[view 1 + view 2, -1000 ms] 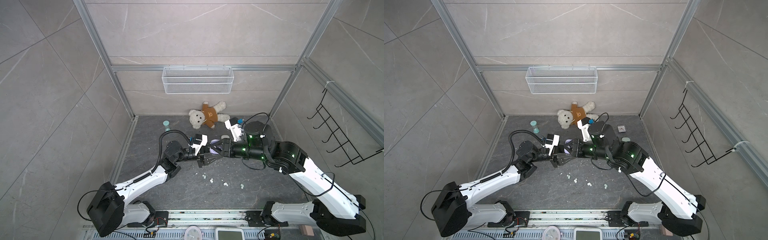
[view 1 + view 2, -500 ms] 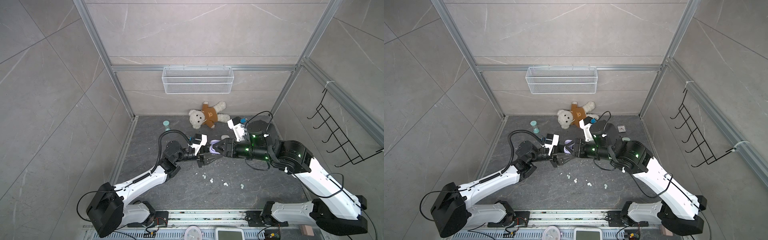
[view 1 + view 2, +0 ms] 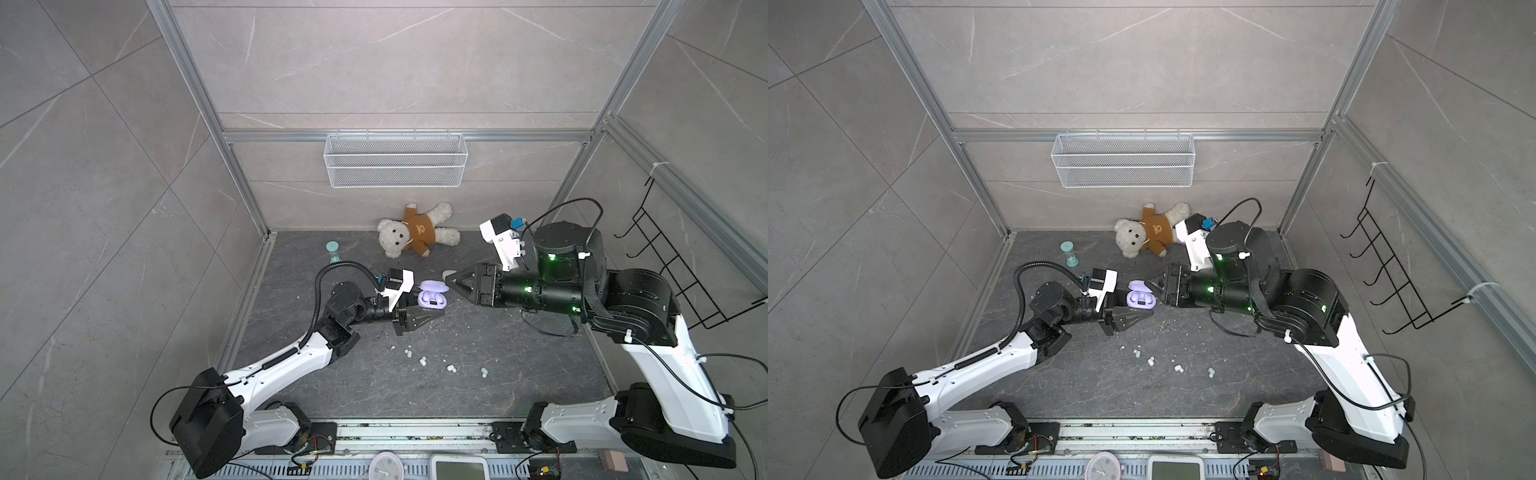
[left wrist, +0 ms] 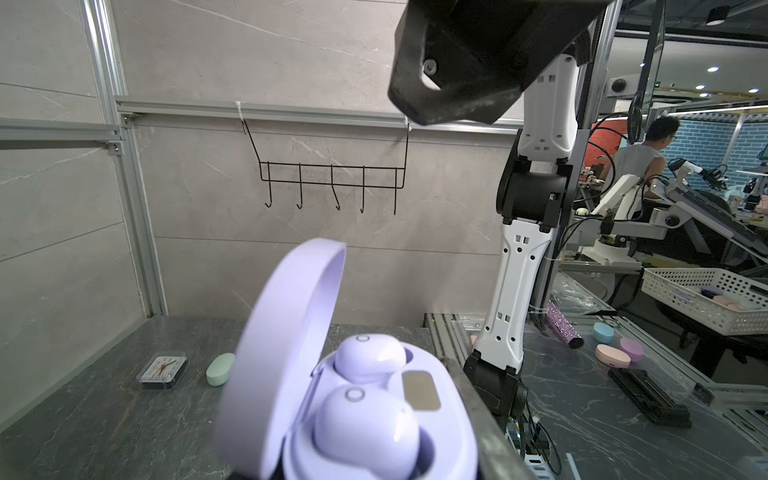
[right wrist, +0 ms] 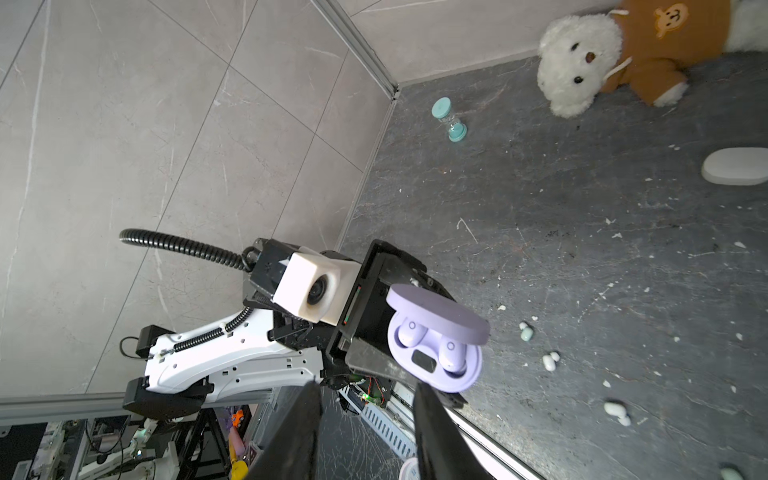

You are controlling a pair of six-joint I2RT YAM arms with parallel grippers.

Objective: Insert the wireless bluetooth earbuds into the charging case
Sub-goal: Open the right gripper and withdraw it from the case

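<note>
Top views both place a teal sand timer at the left of the dark floor, close to the back wall. Right of it, about mid-frame, the left pincer is clamped tight on the lilac charging case. Its black fingers press on either flank of the base and hold it clear of the floor. The lid stands open on its hinge. The right wrist view and the left wrist view both show two lilac earbuds seated side by side in the wells.

In the lower middle of both top views, loose earbuds, white and mint, lie scattered on the floor among white crumbs, well apart from the case. A teddy bear lies against the back wall in the upper middle.

Further right, the right pincer points its tips at the open lid from the right. Its jaws stand partly open, a modest gap between the two fingers, and nothing is held in them. The left wrist view shows clear space between this pincer and the lid, so they are near but not touching. A closed white case rests on the floor well away from its tips.
</note>
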